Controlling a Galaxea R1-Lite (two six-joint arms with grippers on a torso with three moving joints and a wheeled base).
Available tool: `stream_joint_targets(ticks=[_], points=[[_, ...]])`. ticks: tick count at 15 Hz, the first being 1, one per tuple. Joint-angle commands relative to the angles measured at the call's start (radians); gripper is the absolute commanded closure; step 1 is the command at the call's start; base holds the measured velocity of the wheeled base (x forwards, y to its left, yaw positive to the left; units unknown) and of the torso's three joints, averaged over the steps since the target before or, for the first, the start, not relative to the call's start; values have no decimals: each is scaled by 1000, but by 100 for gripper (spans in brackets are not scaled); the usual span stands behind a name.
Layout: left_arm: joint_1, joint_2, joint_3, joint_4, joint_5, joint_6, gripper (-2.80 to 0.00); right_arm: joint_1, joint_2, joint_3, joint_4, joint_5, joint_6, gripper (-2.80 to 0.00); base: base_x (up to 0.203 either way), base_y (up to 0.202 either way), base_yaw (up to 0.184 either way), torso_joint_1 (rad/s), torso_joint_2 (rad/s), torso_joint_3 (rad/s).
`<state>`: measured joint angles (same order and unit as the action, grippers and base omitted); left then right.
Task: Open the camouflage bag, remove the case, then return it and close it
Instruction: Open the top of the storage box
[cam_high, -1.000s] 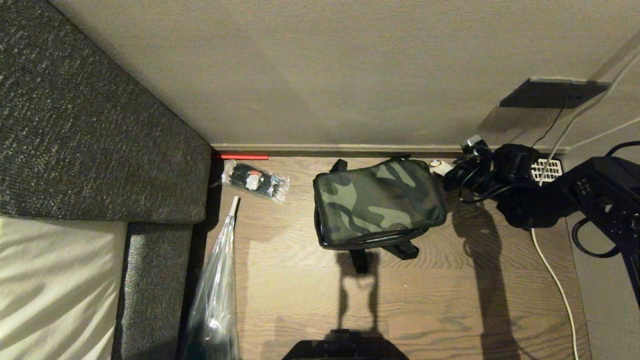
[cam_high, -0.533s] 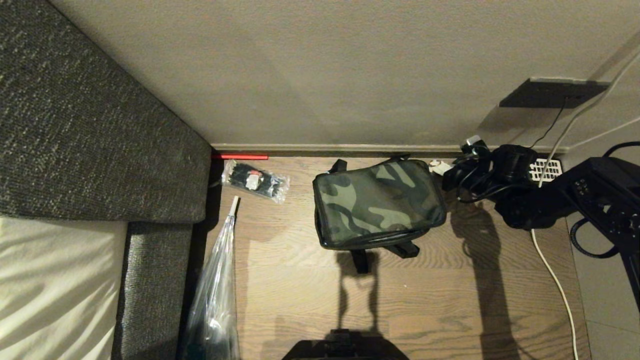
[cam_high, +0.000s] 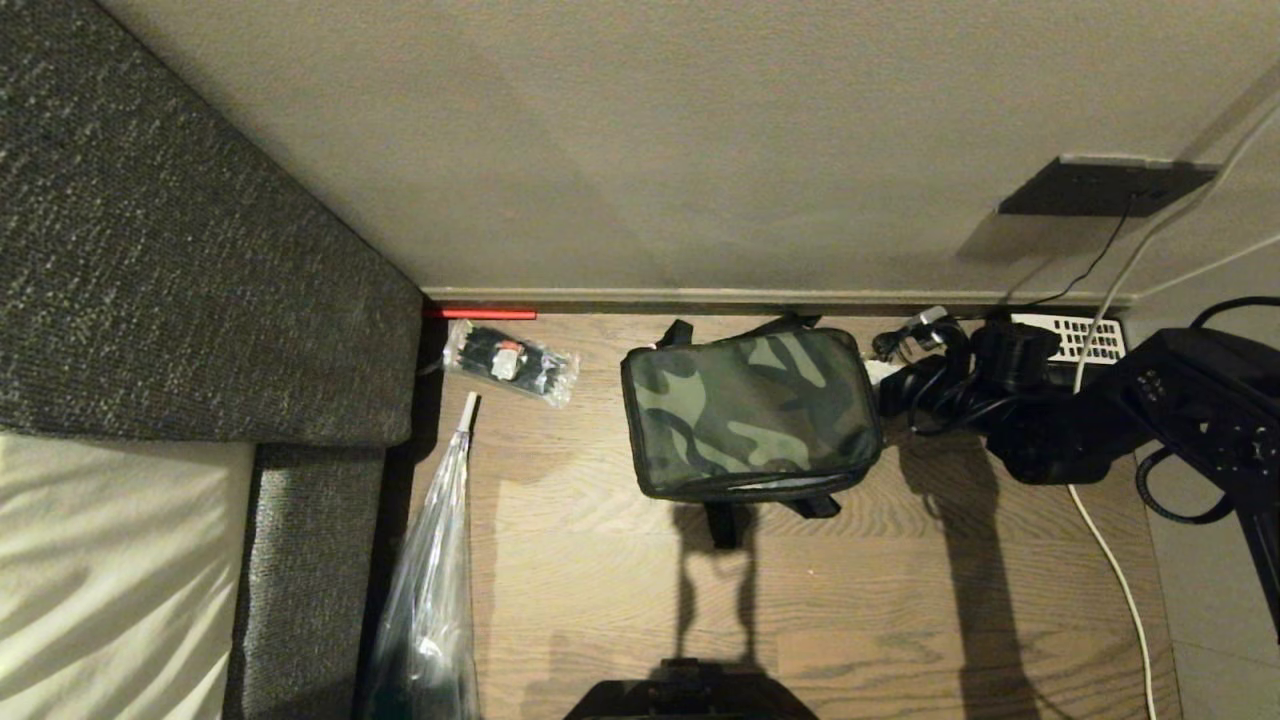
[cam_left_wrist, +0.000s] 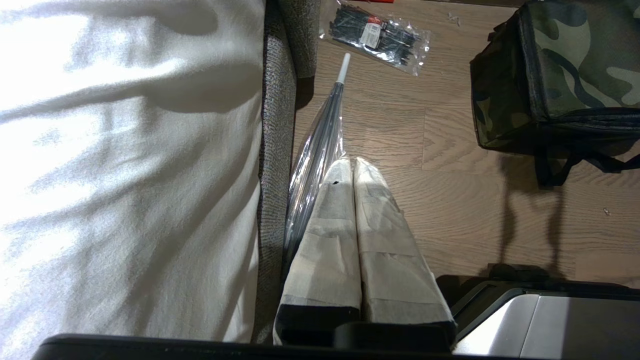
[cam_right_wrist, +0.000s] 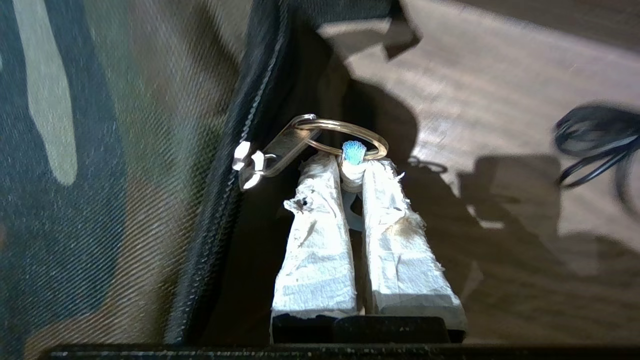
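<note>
The camouflage bag stands partly unzipped on the wooden floor near the wall, black straps trailing from its near side. It also shows in the left wrist view and fills one side of the right wrist view. My right gripper is at the bag's right edge. In its wrist view it is shut on a small white-and-blue tab tied to a metal key ring on the zip puller. My left gripper hangs parked and shut above the floor. The case is hidden.
A clear packet of black ties lies left of the bag. A plastic-wrapped umbrella leans along the grey sofa. A white cable runs down the floor at right, a white slotted grille behind the right arm.
My right gripper has drawn a little toward me and lower along the bag's right side, still holding the tab. The bag has shifted slightly left and squared up.
</note>
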<state>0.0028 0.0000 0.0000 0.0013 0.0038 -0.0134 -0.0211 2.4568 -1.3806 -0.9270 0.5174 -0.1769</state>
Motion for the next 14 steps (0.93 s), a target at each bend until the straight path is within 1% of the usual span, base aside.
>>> stream_joint_targets(ticks=[1, 5, 8, 9, 10, 12, 14], points=[[0, 1, 1, 0, 1, 0, 0, 9, 5, 20, -6, -10, -1, 0, 0, 0, 0, 0, 0, 0], [0, 0, 0, 0, 1, 0, 0, 33, 6, 43, -3, -27, 20, 0, 0, 0, 0, 0, 0, 0], [0, 0, 0, 0, 1, 0, 0, 64, -1, 77, -4, -32, 109, 0, 0, 0, 0, 0, 0, 0], [0, 0, 2, 0, 1, 0, 0, 74, -7, 83, -3, -41, 161, 0, 0, 0, 0, 0, 0, 0], [0, 0, 0, 0, 1, 0, 0, 84, -12, 87, -3, -64, 186, 0, 0, 0, 0, 0, 0, 0], [0, 0, 1, 0, 1, 0, 0, 106, -19, 100, -3, -97, 219, 0, 0, 0, 0, 0, 0, 0], [0, 0, 1, 0, 1, 0, 0, 122, -33, 117, -4, -103, 243, 0, 0, 0, 0, 0, 0, 0]])
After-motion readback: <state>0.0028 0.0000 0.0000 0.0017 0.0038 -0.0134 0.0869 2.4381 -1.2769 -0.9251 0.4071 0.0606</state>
